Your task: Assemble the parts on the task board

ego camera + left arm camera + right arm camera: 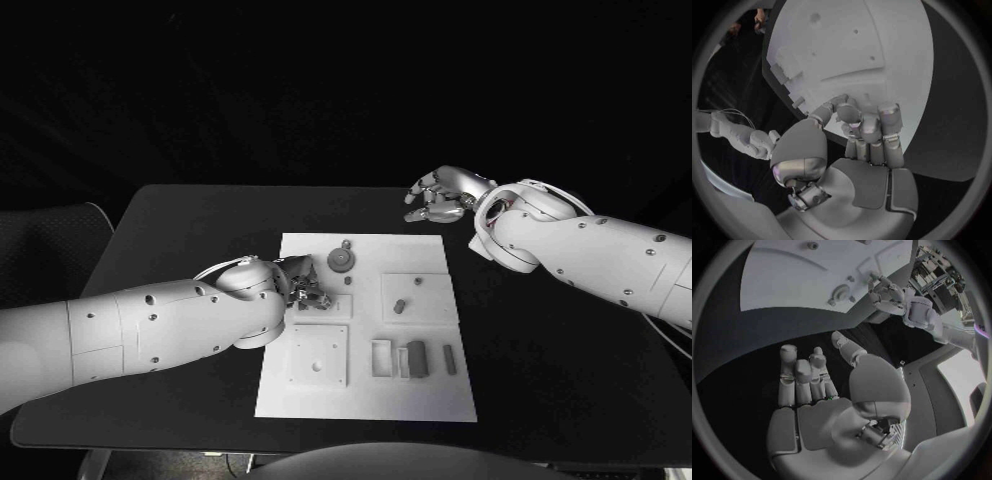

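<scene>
- My left hand [299, 283] hovers low over the task board [433, 395], fingers curled; what it grasps, I cannot tell.
- My right hand [440, 194] hovers released over the bench [188, 215].

The left arm [137, 325] reaches in low, and its hand [296, 283] has the fingers [870, 127] curled in together; I cannot tell if they hold something. The right arm [591, 255] is bent, and its hand [440, 195] is held with loosely spread fingers [801, 372], holding nothing.
</scene>
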Controlling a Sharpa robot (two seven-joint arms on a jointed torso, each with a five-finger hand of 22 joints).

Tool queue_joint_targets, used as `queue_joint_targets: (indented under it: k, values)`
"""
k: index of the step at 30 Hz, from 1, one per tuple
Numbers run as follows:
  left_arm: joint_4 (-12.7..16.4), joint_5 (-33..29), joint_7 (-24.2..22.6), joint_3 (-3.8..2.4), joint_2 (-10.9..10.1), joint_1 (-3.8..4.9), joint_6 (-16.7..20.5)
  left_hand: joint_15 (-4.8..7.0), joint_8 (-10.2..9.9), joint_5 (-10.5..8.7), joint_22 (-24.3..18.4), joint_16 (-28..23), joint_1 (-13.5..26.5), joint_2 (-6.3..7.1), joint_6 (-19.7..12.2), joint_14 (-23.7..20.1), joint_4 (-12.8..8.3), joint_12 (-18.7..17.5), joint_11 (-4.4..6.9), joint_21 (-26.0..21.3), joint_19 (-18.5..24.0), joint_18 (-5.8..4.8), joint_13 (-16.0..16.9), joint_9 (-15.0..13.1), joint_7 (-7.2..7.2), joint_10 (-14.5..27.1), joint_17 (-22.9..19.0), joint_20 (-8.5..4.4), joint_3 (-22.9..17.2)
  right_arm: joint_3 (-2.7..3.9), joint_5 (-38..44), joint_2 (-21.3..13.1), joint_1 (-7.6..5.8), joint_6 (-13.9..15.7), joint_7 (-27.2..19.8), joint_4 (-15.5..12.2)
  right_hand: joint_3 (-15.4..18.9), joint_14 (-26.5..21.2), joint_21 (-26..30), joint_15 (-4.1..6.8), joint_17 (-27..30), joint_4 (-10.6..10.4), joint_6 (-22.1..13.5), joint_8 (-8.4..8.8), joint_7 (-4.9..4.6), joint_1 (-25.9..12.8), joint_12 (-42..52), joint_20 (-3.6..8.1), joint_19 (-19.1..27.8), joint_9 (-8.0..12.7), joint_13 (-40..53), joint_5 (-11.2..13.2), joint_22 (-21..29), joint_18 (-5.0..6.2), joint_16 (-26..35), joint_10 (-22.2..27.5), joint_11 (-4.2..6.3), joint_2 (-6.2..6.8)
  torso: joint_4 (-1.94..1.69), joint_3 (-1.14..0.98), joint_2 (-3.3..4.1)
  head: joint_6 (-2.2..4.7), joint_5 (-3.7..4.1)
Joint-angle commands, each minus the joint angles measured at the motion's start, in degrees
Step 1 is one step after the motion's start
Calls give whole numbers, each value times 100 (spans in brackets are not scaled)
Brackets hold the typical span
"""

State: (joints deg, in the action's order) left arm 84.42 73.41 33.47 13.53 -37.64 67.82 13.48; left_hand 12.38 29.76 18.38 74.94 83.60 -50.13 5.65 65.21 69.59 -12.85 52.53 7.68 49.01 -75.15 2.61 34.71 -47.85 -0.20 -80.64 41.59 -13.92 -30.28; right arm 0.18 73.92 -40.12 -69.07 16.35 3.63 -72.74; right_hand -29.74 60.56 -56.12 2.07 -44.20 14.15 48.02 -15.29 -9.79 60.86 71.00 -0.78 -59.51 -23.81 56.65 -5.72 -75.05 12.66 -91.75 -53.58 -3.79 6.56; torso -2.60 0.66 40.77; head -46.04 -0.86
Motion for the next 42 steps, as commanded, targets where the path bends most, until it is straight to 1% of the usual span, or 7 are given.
queue_joint_targets:
  k: [1, 12, 22, 30, 36, 39, 42]
  values:
    - [24, -32, 55, 4, -19, -4, -110, 133, 39, 21, 98, 21, -292, -349, 736, 110, -192, 20, 50, 31, -40, 118, -6, -4, -235, 83, -6, -1, -210, 2, -4, 1, 6, -73, -13, 3, -3, 9, 27, 22, -5, -39, -1, 22, -31, -52, 35, 28, -1, 7, -7, -23, -50, 234, 26, 29, 6, -7, -1, 0, 1, 11, -4]
    - [12, -151, 54, 1, -27, -1, -251, 133, 42, 21, 98, 21, -294, -351, 733, 111, -199, 22, 51, 32, -40, 119, -7, -4, -235, 85, -8, -1, -215, 2, -4, 0, 7, -76, -11, 15, -3, 9, 27, 21, -6, -40, -2, 22, -31, -52, 38, 28, -1, 8, -11, -23, -50, 234, 26, 30, 6, -6, -1, -1, 2, 33, -1]
    - [-5, -183, 89, 0, 0, 3, -442, 134, 44, 22, 98, 20, -295, -355, 729, 110, -204, 23, 51, 31, -39, 120, -9, -4, -235, 88, -9, 0, -219, 2, -4, -1, 8, -79, -9, 19, -4, 9, 27, 21, -6, -41, -2, 22, -31, -52, 40, 28, -1, 9, -14, -23, -50, 234, 27, 32, 6, -5, -1, 0, 1, 22, 12]
    - [-81, -220, 99, 0, 30, 7, -456, 133, 46, 19, 98, 19, -292, -355, 724, 109, -209, 25, 51, 30, -36, 120, -11, -4, -234, 90, -10, 2, -221, 2, -4, -1, 8, -83, -7, 24, -3, 9, 27, 21, -6, -43, -2, 21, -32, -54, 42, 29, -1, 9, -17, -22, -50, 234, 27, 33, 6, -5, -1, -1, 1, 22, 18]
    - [-140, -170, 83, 0, 87, 7, -519, 134, 55, -34, 95, 13, -266, -356, 709, 103, -200, 26, 50, 26, -32, 121, -18, -6, -230, 97, -16, 5, -216, 2, -4, -4, 9, -115, 4, 17, -2, 9, 27, 21, -7, -45, -3, 22, -32, -58, 44, 28, -1, 10, -19, -22, -50, 234, 27, 33, 6, -3, -2, 0, 2, 17, 23]
    - [-167, -162, 74, 1, 110, 7, -509, 136, 62, -70, 94, 11, -253, -329, 702, 101, -196, 30, 49, 24, -31, 125, -22, -10, -229, 98, -19, 5, -211, 2, -4, -8, 9, -119, 11, 15, -1, 9, 27, 21, -7, -47, -4, 22, -32, -60, 45, 28, -1, 10, -20, -22, -50, 234, 27, 34, 5, -3, -1, -1, 3, 12, 24]
    - [-214, -150, 44, 1, 136, 7, -535, 137, 93, -44, 89, 12, -234, -242, 705, 98, -164, 54, 50, 17, -31, 132, -20, -26, -235, 87, -21, 4, -213, 2, -4, -11, 9, -122, 15, 8, -1, 9, 28, 21, -7, -48, -5, 22, -33, -60, 46, 28, -1, 11, -21, -22, -50, 234, 27, 34, 5, -4, 0, 0, 1, 11, 25]
